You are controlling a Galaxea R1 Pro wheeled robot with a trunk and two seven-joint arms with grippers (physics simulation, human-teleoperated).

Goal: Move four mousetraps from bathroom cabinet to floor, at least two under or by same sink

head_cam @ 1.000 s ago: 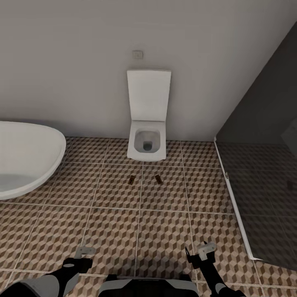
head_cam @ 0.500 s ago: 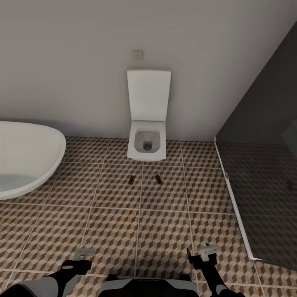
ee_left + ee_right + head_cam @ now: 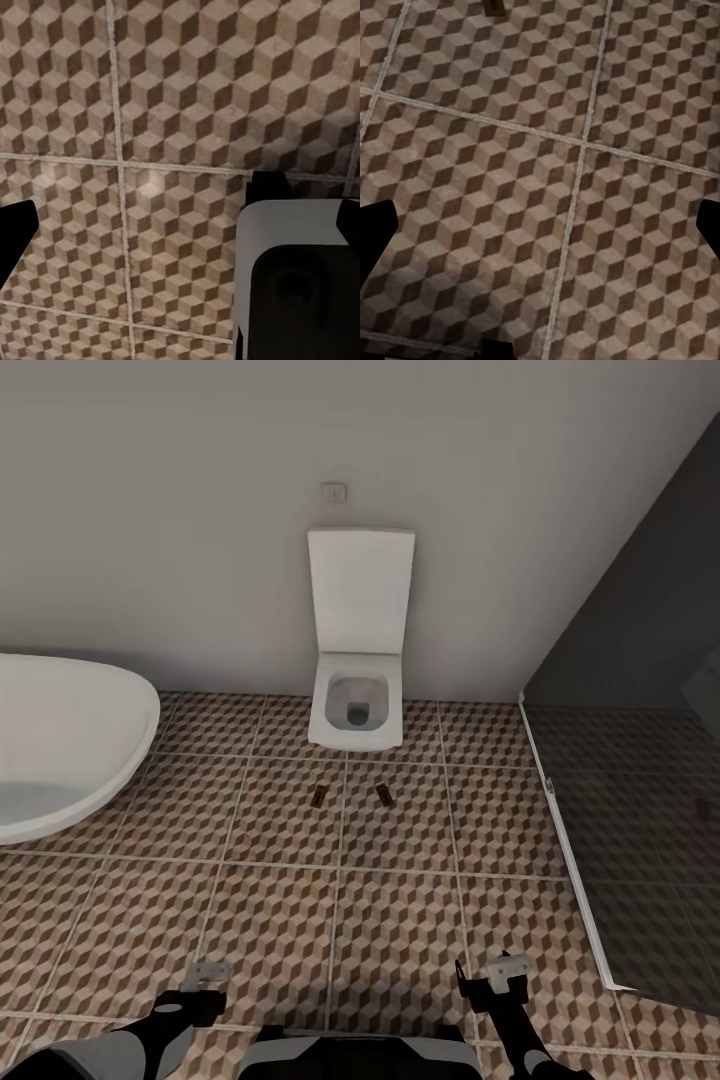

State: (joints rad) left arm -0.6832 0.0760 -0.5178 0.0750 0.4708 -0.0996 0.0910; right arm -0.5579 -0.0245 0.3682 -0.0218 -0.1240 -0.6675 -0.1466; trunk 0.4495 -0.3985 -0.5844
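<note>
Two mousetraps (image 3: 319,794) (image 3: 383,791), small brown boards, lie side by side on the cube-patterned bathroom floor (image 3: 280,920), just in front of the toilet. One mousetrap (image 3: 495,6) also peeks in at the edge of the right wrist view. My left gripper (image 3: 205,972) and right gripper (image 3: 500,970) hang low near my base, well short of the traps. In both wrist views the left gripper (image 3: 180,225) and right gripper (image 3: 540,225) have their dark fingertips wide apart over bare tiles, with nothing between them.
A white toilet (image 3: 358,700) with its lid up stands against the far wall. An oval white bathtub (image 3: 60,740) is at the left. A dark glass shower partition (image 3: 640,790) with a white sill closes the right side. My base (image 3: 300,285) is to the right of the left gripper.
Both grippers have stayed in almost the same place. The mousetraps and the view have not shifted.
</note>
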